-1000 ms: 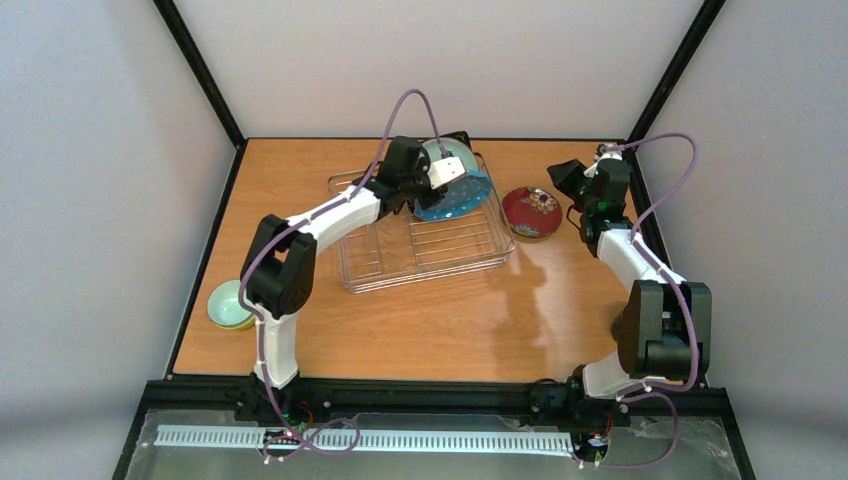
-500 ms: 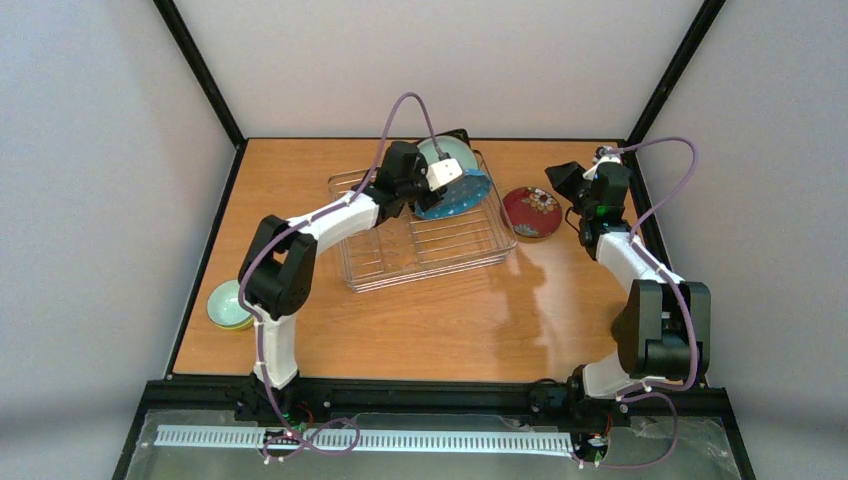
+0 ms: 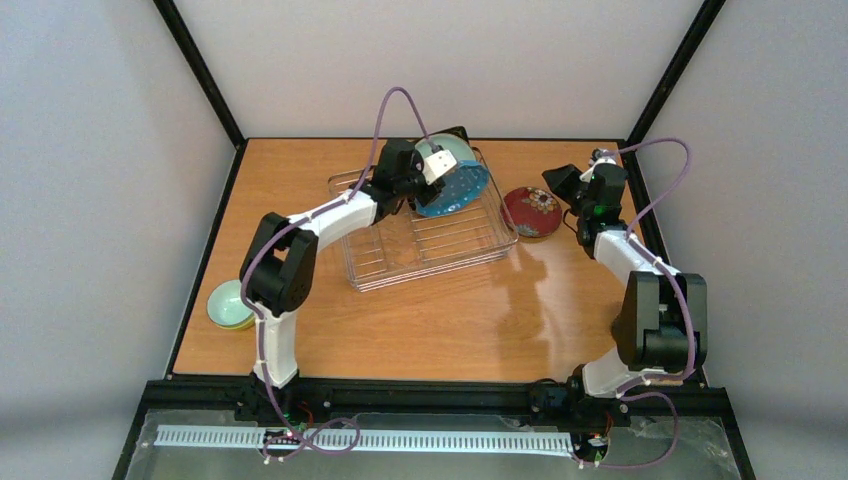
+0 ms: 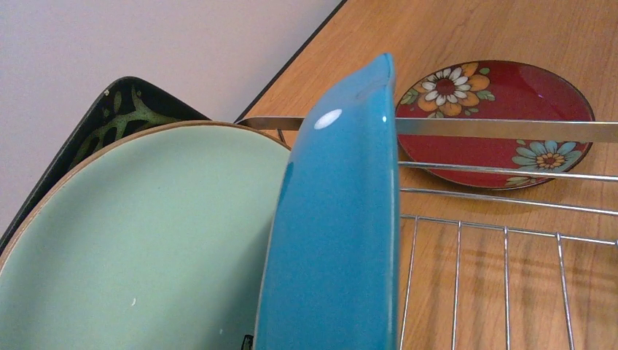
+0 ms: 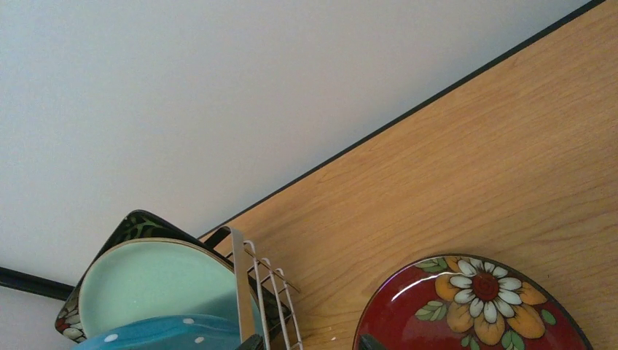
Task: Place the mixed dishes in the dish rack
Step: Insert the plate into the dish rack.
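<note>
Desk (image 3: 300,180) scene: left gripper (image 3: 432,165) clamping blue dotted plate (image 3: 462,190) upright in dish rack (image 3: 400,262) beside pale mint plate (image 4: 146,240), black square floral plate (image 4: 116,109). Small red floral plate (image 3: 531,211), mint bowl (image 3: 230,300) lying outside rack, waiting. Right gripper (image 3: 562,182) hovering, cannot tell its state.

Brightly and evenly lit, probably from diffuse lamps overhead. Soft, blurry-edged shadows across the table (image 3: 450,320), with a faint sheen on the wood just right of the dish rack (image 3: 425,255). Somewhat greyer towards the lower corners of the top view. In the left wrist view, one small white glint on the rim of the blue dotted plate (image 4: 335,240), slightly soft so close up; crisper on the small red floral plate (image 4: 503,102). In the right wrist view, a pale, flat wall (image 5: 218,87) and sharp wood grain.
</note>
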`<move>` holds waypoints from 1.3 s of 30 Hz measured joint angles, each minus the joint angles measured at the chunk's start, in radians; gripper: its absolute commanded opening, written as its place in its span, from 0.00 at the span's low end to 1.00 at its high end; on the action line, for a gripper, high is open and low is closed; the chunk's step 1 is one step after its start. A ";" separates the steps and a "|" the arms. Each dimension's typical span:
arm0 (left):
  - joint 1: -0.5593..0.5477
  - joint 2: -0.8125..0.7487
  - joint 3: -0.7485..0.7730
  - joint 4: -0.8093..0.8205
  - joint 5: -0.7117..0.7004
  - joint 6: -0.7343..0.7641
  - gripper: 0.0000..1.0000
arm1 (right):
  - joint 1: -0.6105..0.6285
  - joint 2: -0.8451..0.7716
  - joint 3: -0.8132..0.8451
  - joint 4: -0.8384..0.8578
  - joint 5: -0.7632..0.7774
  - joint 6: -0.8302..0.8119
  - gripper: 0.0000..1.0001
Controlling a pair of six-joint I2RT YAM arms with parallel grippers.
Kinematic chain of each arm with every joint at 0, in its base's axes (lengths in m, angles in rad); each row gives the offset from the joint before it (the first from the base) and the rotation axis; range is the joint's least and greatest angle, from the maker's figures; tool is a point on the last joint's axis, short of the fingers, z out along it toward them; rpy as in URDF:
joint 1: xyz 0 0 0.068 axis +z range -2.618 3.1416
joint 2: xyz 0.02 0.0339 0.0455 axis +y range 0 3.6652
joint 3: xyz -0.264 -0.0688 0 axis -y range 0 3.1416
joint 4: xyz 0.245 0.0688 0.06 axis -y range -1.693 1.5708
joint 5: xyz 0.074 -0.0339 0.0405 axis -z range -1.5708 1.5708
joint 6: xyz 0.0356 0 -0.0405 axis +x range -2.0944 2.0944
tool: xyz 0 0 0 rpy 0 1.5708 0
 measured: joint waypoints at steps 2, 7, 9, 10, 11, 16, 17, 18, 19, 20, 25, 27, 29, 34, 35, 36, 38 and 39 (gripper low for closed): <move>0.001 0.003 0.003 0.000 0.000 -0.005 0.42 | 0.000 0.007 0.000 0.002 -0.002 0.000 0.74; 0.001 0.011 0.013 -0.003 -0.002 -0.006 0.42 | 0.000 0.020 0.000 0.010 -0.003 0.003 0.74; 0.001 0.018 0.027 -0.014 -0.004 -0.006 0.42 | 0.000 0.023 0.000 0.011 -0.003 0.003 0.74; 0.001 0.023 0.036 -0.021 -0.005 -0.006 0.41 | 0.000 0.023 0.000 0.011 -0.003 0.003 0.74; 0.001 0.027 0.043 -0.025 -0.007 -0.006 0.41 | 0.000 0.024 0.000 0.012 -0.003 0.003 0.75; 0.001 0.036 0.054 -0.030 -0.012 -0.016 0.41 | 0.000 0.024 0.000 0.014 -0.003 0.002 0.74; 0.002 0.039 0.058 -0.032 -0.013 -0.022 0.40 | 0.000 0.024 0.000 0.014 -0.003 0.002 0.75; 0.002 0.042 0.063 -0.036 -0.013 -0.028 0.40 | 0.000 0.024 0.000 0.014 -0.003 0.002 0.74; 0.002 0.046 0.071 -0.040 -0.013 -0.035 0.40 | 0.000 0.024 0.001 0.014 -0.003 0.002 0.74; 0.002 0.051 0.080 -0.047 -0.013 -0.044 0.41 | 0.000 0.024 0.002 0.014 -0.003 0.002 0.75; 0.009 0.084 0.145 -0.092 -0.011 -0.094 0.40 | 0.000 0.039 0.019 0.014 -0.002 0.002 0.74; 0.012 0.094 0.161 -0.107 -0.010 -0.111 0.41 | 0.000 0.042 0.022 0.014 -0.002 0.002 0.74; 0.013 0.095 0.160 -0.110 -0.012 -0.118 0.41 | 0.000 0.045 0.026 0.014 -0.002 0.003 0.75; 0.013 0.090 0.138 -0.089 -0.018 -0.121 0.37 | 0.000 0.056 0.030 0.016 -0.003 0.004 0.75; 0.012 0.088 0.133 -0.083 -0.019 -0.121 0.36 | 0.000 0.057 0.030 0.017 -0.003 0.005 0.74; 0.011 0.087 0.128 -0.078 -0.023 -0.121 0.36 | 0.000 0.057 0.030 0.018 -0.003 0.006 0.74; 0.008 0.085 0.125 -0.074 -0.033 -0.121 0.36 | 0.000 0.057 0.030 0.026 -0.003 0.007 0.74; 0.005 0.085 0.125 -0.074 -0.042 -0.119 0.36 | 0.000 0.058 0.030 0.031 -0.003 0.008 0.74</move>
